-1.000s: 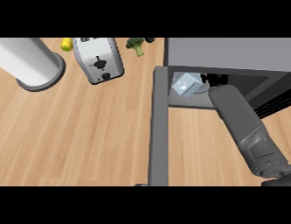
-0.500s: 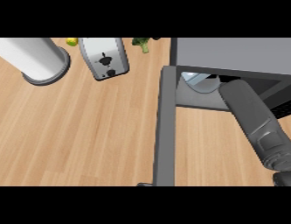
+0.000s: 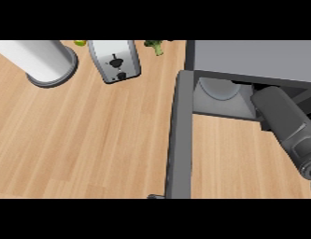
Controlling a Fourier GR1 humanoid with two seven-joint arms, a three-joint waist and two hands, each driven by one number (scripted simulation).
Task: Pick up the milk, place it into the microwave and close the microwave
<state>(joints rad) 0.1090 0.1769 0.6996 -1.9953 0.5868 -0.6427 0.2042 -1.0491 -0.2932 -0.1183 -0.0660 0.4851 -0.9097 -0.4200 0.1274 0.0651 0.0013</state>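
The grey microwave (image 3: 261, 58) stands at the upper right with its door (image 3: 178, 140) swung open toward me, seen edge-on as a long dark strip. My right forearm (image 3: 289, 126) reaches up into the microwave's opening. The hand at its end is hidden under the microwave's top. The milk does not show in this view. Part of the round turntable (image 3: 216, 91) shows on the light inner floor, left of the forearm. My left hand is out of the picture.
A silver toaster (image 3: 114, 60) stands at the back, left of the microwave. A white cylinder on a grey base (image 3: 37, 58) stands at the back left. A green vegetable (image 3: 156, 45) and a yellow item (image 3: 80, 43) lie at the far edge.
The right forearm has pushed deeper into the microwave. The milk carton and black hand seen at the opening one second ago are now hidden inside. The scene has slid slightly right in the view.
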